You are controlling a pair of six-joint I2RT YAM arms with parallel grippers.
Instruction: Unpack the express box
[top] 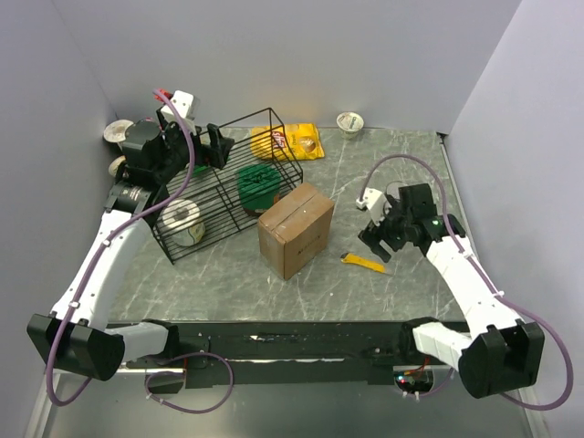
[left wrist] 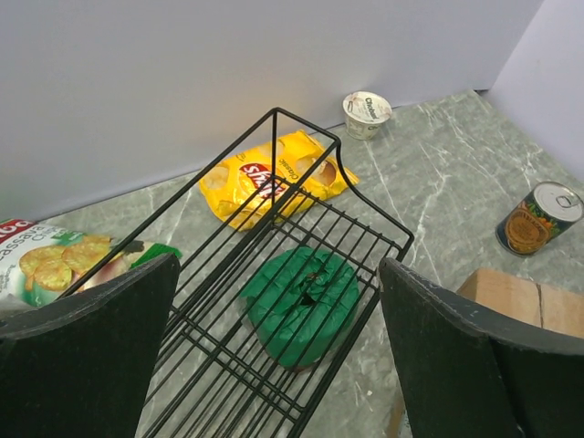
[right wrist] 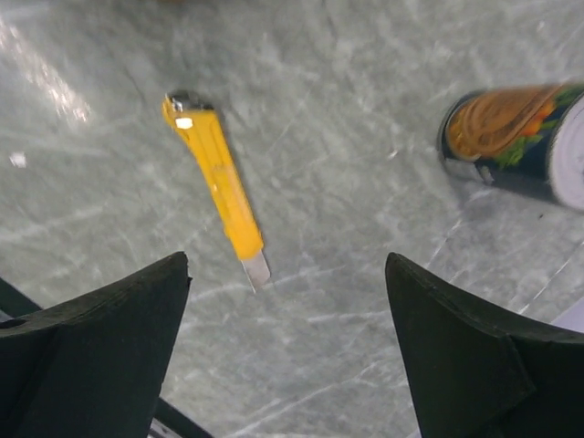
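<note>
The knife lies flat on the table, just right of the box's near corner, blade end toward the right. The right claw hangs over it, fingers spread wide and holding nothing. A can stands upright further right of the box.

The box stands closed at mid-table, taped seam up. Its long axis and the seam run diagonally from near-left to far-right, and one corner points at the near edge.

Behind and left of the box sits a wire basket, with a green bundle just behind the box. The left claw hovers over the basket's far-left end, open and empty. Beyond the box lie a yellow chip bag and a cup.
</note>
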